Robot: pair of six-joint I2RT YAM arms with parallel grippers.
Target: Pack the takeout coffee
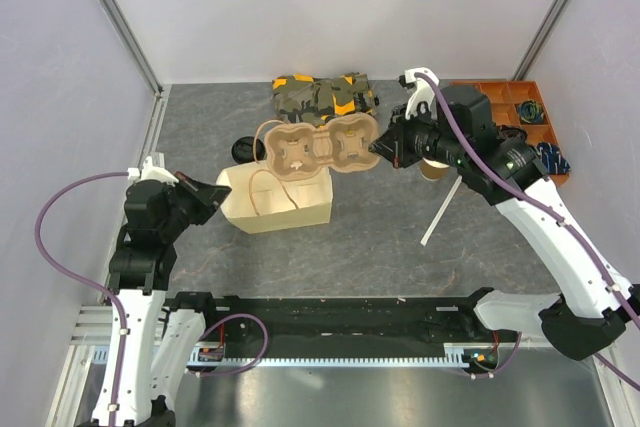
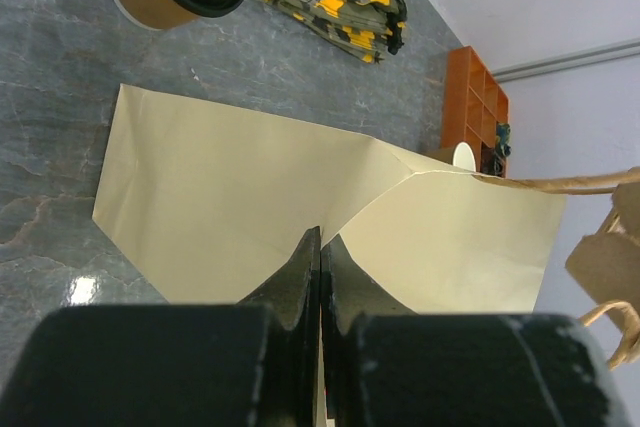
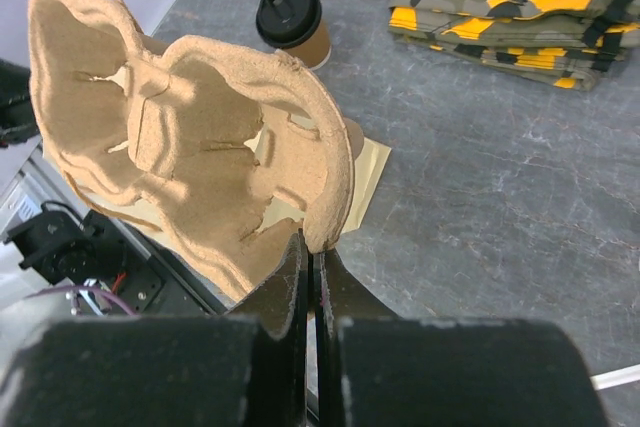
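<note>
left gripper (image 1: 217,196) — clamps bag (image 1: 290,212) | right gripper (image 1: 379,151) — clamps carrier (image 1: 312,146)

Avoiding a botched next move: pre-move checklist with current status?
1. Left claw shut on bag edge: ok.
2. Right claw shut on cup carrier rim: ok.
3. Bag mouth open: cannot tell, the cup carrier hides it.
4. Coffee upright, lid on: ok.
5. Coffee loaded in cup carrier: not ok, it stands on the table.
</note>
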